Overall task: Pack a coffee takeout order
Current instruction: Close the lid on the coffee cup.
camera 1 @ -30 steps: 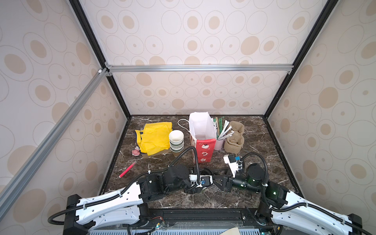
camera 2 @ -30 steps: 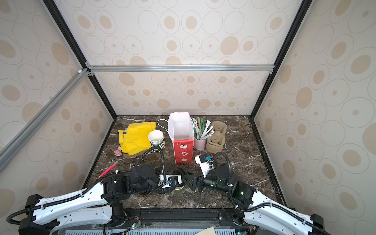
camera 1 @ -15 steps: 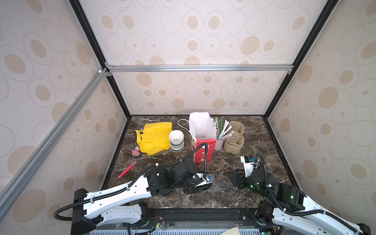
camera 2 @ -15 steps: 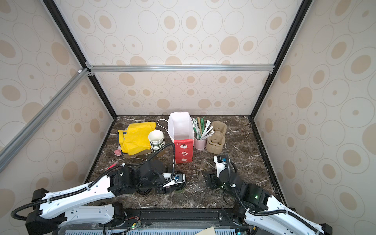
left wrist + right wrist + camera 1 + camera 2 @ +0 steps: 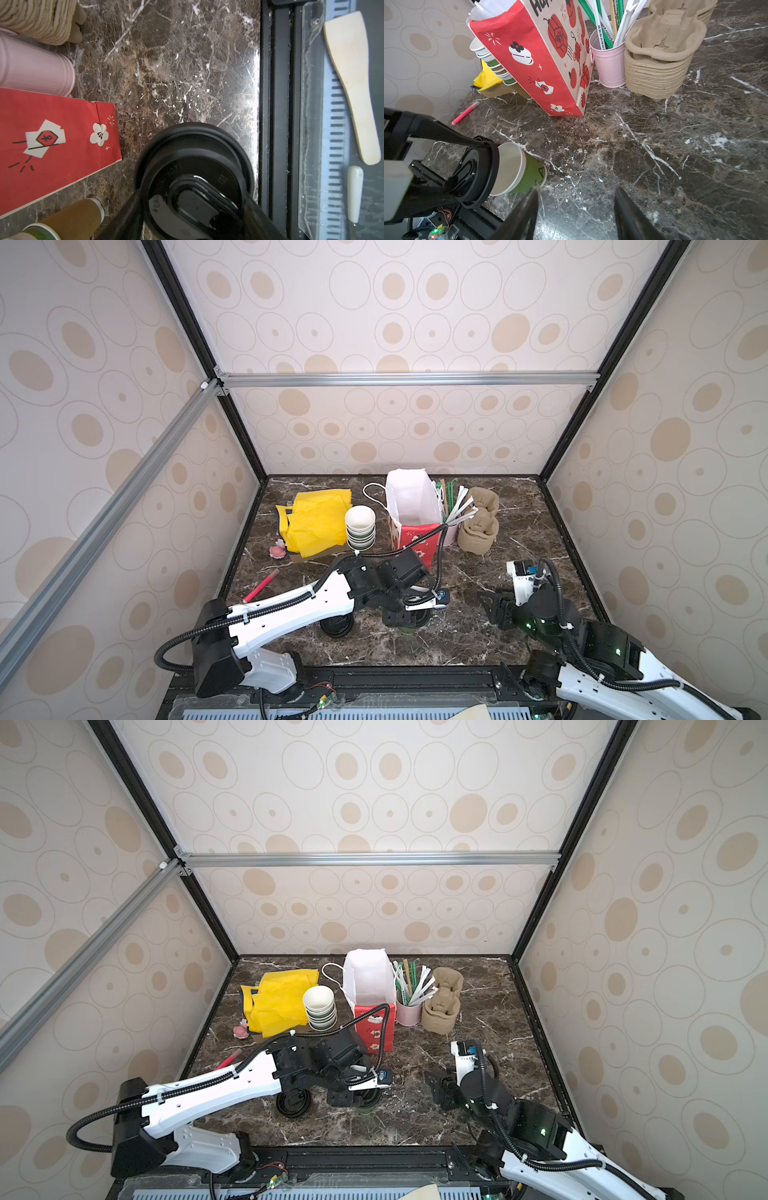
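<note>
Near the table's front edge, my left gripper (image 5: pixel 405 616) (image 5: pixel 193 207) is shut on a round black lid (image 5: pixel 193 170) (image 5: pixel 475 172). It holds the lid just above the green-sided paper cup (image 5: pixel 529 174) (image 5: pixel 365 1108). The lid is not yet seated on the rim. To the right of the cup, my right gripper (image 5: pixel 577 191) (image 5: pixel 494 605) stands open over bare marble. A stack of brown pulp cup trays (image 5: pixel 478 526) (image 5: pixel 660 62) stands at the back right. The yellow napkin (image 5: pixel 316 522) lies at the back left.
A red and white paper bag (image 5: pixel 411 506) stands open at the back centre, beside a pink tin of straws (image 5: pixel 409 1011) and a stack of lidless cups (image 5: pixel 360 526). A lone black lid (image 5: pixel 293 1102) lies under my left arm. A pink marker (image 5: pixel 262 585) lies by the left wall.
My right gripper has pulled back from the cup towards the right. My left arm has come down over the cup, carrying the lid.
</note>
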### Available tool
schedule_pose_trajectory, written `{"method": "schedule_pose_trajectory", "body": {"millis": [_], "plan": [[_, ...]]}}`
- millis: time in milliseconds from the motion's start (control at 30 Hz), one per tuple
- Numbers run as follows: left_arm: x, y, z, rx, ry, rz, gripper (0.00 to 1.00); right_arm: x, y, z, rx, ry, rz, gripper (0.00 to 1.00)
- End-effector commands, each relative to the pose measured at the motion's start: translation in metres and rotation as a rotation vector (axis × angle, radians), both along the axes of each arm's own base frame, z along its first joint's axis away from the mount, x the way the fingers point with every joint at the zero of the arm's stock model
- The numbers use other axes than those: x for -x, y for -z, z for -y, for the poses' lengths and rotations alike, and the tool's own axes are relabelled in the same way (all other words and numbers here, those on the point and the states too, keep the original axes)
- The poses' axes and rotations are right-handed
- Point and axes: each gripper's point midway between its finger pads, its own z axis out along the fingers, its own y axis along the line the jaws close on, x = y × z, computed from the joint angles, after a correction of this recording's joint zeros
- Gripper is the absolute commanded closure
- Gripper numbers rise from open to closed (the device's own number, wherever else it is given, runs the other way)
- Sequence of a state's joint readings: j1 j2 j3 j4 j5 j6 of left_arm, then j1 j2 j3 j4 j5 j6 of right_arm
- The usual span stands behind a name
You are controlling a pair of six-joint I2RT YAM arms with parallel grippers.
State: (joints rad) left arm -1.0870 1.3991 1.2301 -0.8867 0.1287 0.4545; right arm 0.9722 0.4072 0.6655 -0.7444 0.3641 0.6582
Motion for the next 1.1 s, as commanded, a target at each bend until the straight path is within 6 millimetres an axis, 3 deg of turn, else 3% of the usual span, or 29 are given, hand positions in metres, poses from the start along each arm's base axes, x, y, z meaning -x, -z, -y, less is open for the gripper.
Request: {"method": "schedule_pose_trajectory", "body": {"millis": [0,433,600,833,1067], "plan": [[-0.005,-0.003,-0.009,-0.073,0.028,0.008,0.41,0.001,0.000,0.008,0.005,0.023,0.003,0.40],[-0.016,0.014,-0.005,-0.132,0.033,-0.018,0.40,0.003,0.003,0.010,0.010,0.021,-0.002,0.40],[-0.017,0.010,0.001,-0.102,0.040,-0.017,0.38,0.003,0.009,0.007,0.007,0.020,-0.015,0.40],[-0.022,0.001,-0.001,-0.102,0.049,-0.027,0.36,-0.001,0.003,0.012,0.009,0.050,0.005,0.40],[-0.016,0.017,-0.002,-0.115,0.059,-0.065,0.37,0.004,0.010,0.019,-0.006,0.065,-0.007,0.40]]}}
